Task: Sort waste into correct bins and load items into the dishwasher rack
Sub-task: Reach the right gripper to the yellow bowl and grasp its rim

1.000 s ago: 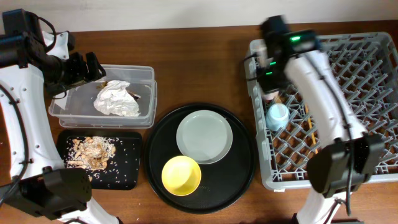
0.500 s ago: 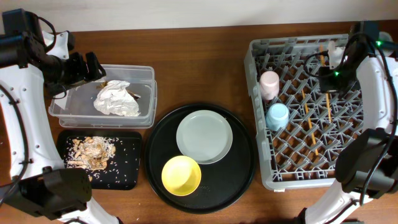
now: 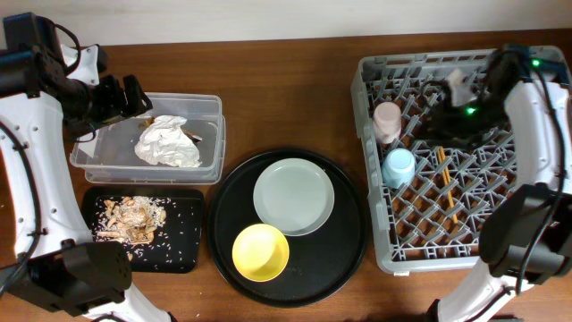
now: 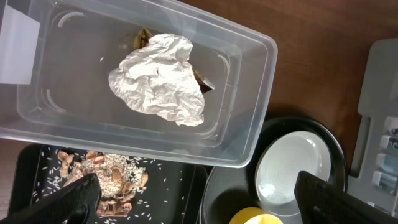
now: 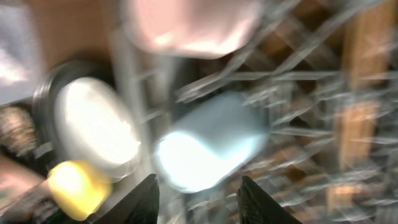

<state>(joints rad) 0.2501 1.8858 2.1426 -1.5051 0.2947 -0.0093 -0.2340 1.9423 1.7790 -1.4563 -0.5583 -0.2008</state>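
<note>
The grey dishwasher rack [image 3: 402, 259] holds the pink cup [image 3: 387, 119], the blue cup [image 3: 399, 166] and the chopsticks [image 3: 444, 183]. My right gripper [image 3: 440, 123] hovers open and empty over the rack, right of the cups; its blurred view shows the blue cup [image 5: 208, 146] ahead of the fingers [image 5: 199, 205]. The grey plate [image 3: 293, 196] and yellow bowl [image 3: 260, 251] lie on the round black tray. White tissue [image 3: 167, 143] and a brown wrapper [image 4: 202, 79] lie in the clear tub [image 3: 89, 156]. Food scraps [image 3: 134, 217] lie in the black rectangular tray [image 3: 183, 250]. My left gripper [image 3: 116, 94] is open above the tub.
The large round black tray [image 3: 349, 259] sits between the bins and the rack. The tub carries a white label [image 4: 17, 42]. Bare brown tabletop [image 3: 286, 98] lies behind the round tray.
The right gripper left the pink cup standing in the rack, swung to the rack's far right, and has come back left toward the cups. The left arm has not moved.
</note>
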